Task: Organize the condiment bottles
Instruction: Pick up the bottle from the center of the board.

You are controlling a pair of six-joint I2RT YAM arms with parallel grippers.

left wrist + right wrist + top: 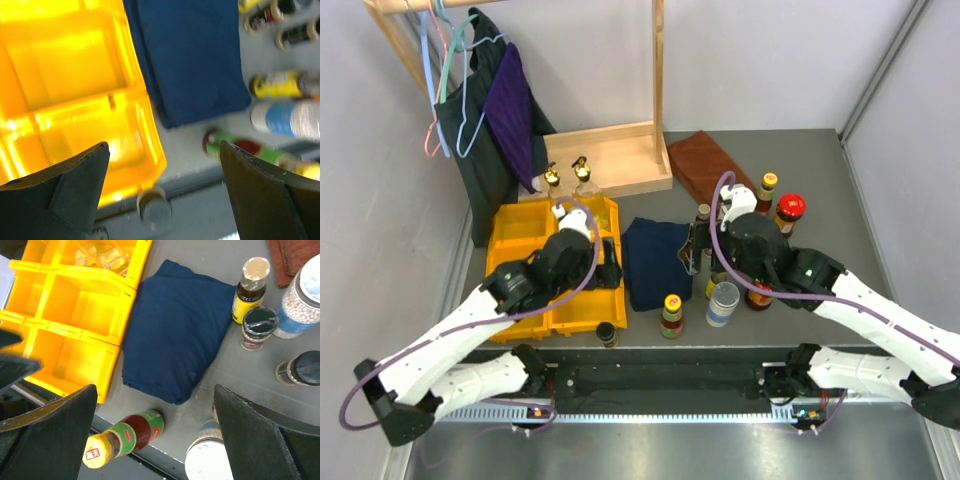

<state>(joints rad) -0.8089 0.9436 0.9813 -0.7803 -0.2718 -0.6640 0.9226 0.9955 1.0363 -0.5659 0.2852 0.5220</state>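
Observation:
The condiment bottles stand in two groups. Two clear gold-topped ones (567,176) are in the yellow bins (525,226). A yellow-capped sauce bottle (671,315), a white-lidded jar (723,303), a red-lidded jar (790,212) and others crowd the right side. A small black-capped jar (606,334) stands by the bins' front corner. My left gripper (162,150) hangs open above that black-capped jar (154,207), holding nothing. My right gripper (155,390) is open too, over the sauce bottle (130,432) and the white-lidded jar (207,462).
A folded navy cloth (655,262) lies between the bins and the bottles. A brown cloth (705,165) and a wooden rack base (610,160) sit at the back, with clothes hanging at the back left. The bottles at the front stand near the table's near edge.

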